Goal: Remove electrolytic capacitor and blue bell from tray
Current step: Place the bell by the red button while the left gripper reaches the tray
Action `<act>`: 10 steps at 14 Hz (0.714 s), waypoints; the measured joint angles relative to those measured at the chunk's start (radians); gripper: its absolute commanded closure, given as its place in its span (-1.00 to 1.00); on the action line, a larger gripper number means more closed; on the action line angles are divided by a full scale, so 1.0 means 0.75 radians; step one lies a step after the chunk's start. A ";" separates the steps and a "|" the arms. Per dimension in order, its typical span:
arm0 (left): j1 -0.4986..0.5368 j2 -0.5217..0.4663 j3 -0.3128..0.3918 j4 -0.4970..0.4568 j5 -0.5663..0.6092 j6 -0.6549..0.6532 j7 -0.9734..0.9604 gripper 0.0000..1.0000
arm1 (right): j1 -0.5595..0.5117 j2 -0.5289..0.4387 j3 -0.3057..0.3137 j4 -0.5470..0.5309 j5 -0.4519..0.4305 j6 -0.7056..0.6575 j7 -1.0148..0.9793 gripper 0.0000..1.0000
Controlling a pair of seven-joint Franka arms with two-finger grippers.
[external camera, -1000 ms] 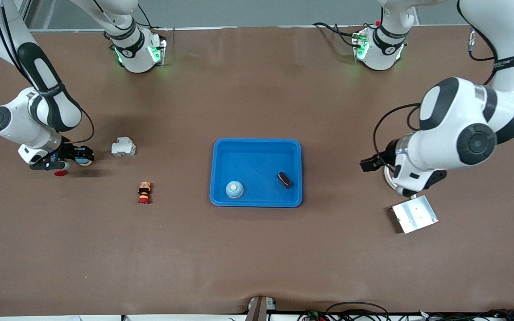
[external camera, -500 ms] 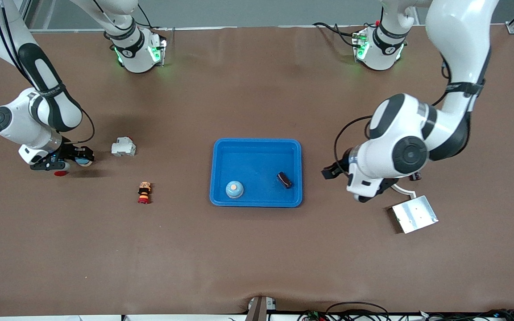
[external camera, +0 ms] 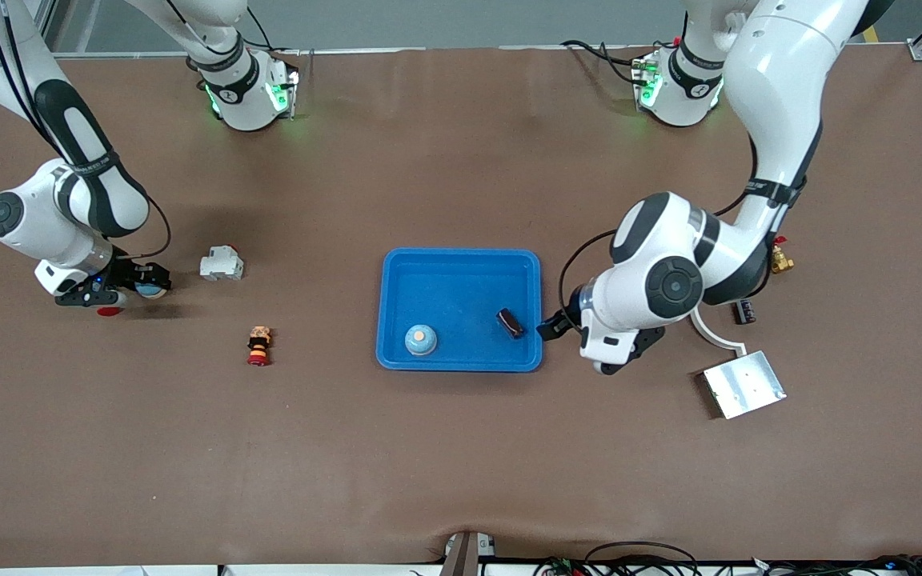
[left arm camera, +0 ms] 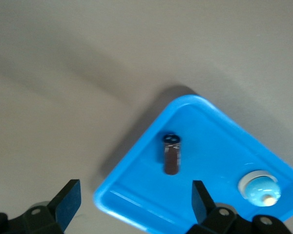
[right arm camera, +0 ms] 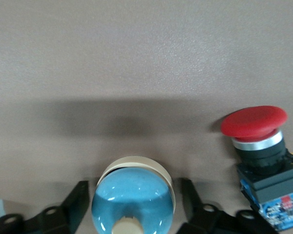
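A: Where's the capacitor [external camera: 510,323]?
B: Dark cylinder lying in the blue tray [external camera: 461,260], at the tray's end twd the left arm. A bell [external camera: 421,340] w/ a light-blue dome sits in the same tray too, nearer the front cam, apart from the capacitor.
A: Left gripper [left arm camera: 132,200]?
B: Over the table just beside the tray's edge nearest the capacitor, fingers spread wide, nothing btwn them. Its wrist cam sees capacitor and bell both inside the tray.
A: And the right gripper [right arm camera: 132,204]?
B: Low at the right arm's end of the table, fingers either side of a second bell [right arm camera: 133,197], blue dome, cream rim. Opening, not pinching it. Red push button [right arm camera: 260,146] just beside.
A: Other stuff?
B: White block [external camera: 221,263] near the right gripper, small red-orange stacked part [external camera: 258,345] nearer the front cam, metal plate [external camera: 744,384], a small black part [external camera: 743,311] and a brass fitting [external camera: 781,259] at the left arm's end
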 measured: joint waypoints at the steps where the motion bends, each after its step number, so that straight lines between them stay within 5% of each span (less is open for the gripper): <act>1: -0.014 0.015 0.000 0.001 0.000 0.047 -0.041 -1.00 | 0.000 0.004 0.000 0.000 0.000 0.000 0.000 -1.00; 10: -0.122 0.160 0.005 0.004 0.000 0.285 -0.166 -1.00 | 0.004 -0.077 0.024 0.131 0.000 -0.287 0.000 -1.00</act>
